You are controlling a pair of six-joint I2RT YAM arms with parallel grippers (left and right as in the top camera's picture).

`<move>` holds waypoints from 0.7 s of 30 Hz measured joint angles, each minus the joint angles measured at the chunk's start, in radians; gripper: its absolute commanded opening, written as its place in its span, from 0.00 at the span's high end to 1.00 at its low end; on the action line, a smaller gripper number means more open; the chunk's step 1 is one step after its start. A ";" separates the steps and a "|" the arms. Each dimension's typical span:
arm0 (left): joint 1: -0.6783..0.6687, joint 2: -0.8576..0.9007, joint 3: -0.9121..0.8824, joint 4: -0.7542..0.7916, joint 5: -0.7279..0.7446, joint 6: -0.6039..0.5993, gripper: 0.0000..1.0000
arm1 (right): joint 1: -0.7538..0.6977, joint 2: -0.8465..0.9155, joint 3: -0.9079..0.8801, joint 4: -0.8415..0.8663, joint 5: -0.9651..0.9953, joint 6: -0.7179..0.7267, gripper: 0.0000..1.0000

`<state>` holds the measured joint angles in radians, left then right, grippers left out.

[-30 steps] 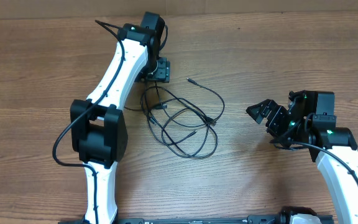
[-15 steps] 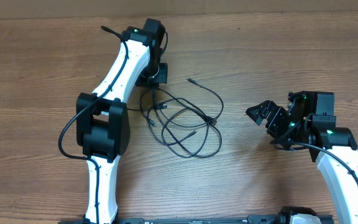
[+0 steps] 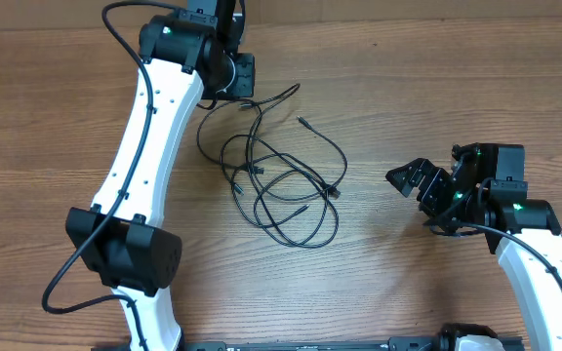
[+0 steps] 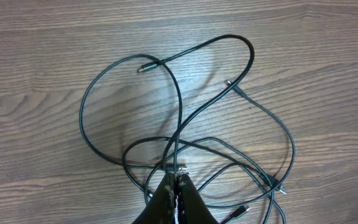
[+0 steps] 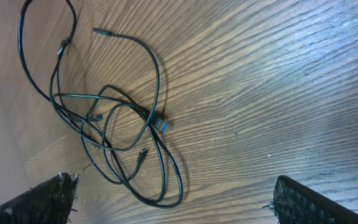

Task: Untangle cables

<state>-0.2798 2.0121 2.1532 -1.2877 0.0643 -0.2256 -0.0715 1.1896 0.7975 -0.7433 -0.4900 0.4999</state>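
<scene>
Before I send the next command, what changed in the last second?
The left gripper rose clear of the thin black cables and shut empty above them, leaving loops out of the tangle. The right gripper stayed open and parked; the tangle's near part barely shifted.

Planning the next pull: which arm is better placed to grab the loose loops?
Left. The right hand is open, empty and facing the cables from their right side. The left hand is shut but empty, above the tangle's far end, so it is free.
</scene>
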 measured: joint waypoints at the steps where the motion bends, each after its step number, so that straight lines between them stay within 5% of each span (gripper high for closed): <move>1: 0.000 0.000 0.000 0.000 0.000 0.006 0.56 | 0.000 0.000 0.000 -0.001 0.000 0.000 0.00; 11: -0.037 0.079 0.000 0.011 0.000 0.118 0.16 | 0.000 0.000 0.000 -0.006 0.001 -0.002 0.00; 20: -0.103 0.320 -0.006 0.082 0.003 0.211 0.22 | 0.000 0.000 0.000 -0.005 0.011 -0.003 0.00; 21: -0.105 0.324 -0.006 0.086 0.003 0.211 0.36 | 0.000 0.000 0.000 -0.005 0.012 -0.003 0.00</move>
<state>-0.3847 2.3363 2.1471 -1.2018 0.0677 -0.0147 -0.0715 1.1896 0.7975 -0.7483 -0.4782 0.4969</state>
